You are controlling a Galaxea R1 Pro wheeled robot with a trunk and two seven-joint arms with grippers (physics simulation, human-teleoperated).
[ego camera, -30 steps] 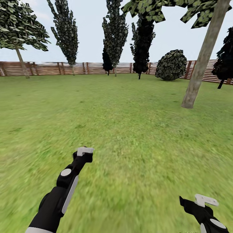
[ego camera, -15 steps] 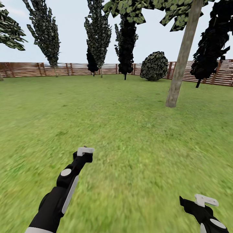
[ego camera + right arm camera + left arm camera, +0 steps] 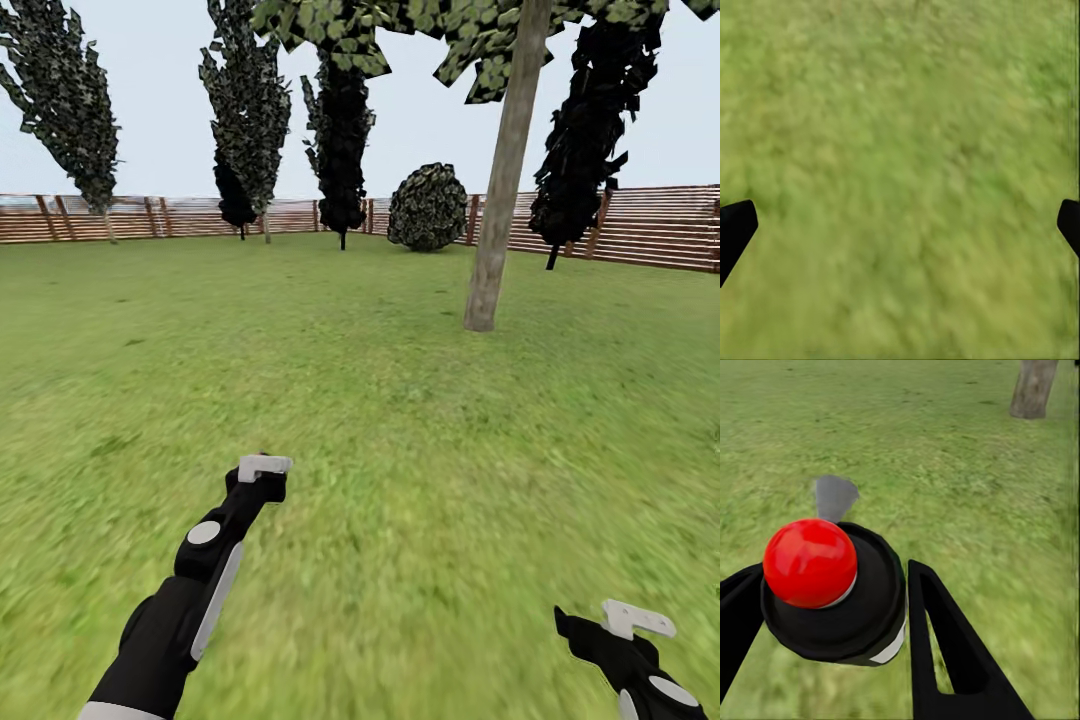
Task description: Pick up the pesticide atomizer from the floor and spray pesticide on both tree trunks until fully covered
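Red-capped atomizer [image 3: 832, 585] in left tool [image 3: 825, 615] | head: trunk [image 3: 500, 200] ahead

A garden: lawn [image 3: 400, 380], slatted fence [image 3: 640, 225], trees [image 3: 500, 170].

Left jaws clamp the red-capped black atomizer [image 3: 832, 592]; tree trunk [image 3: 1033, 388] beyond.

tree crown [image 3: 400, 30] cropped, lawn [image 3: 900, 150] blurred
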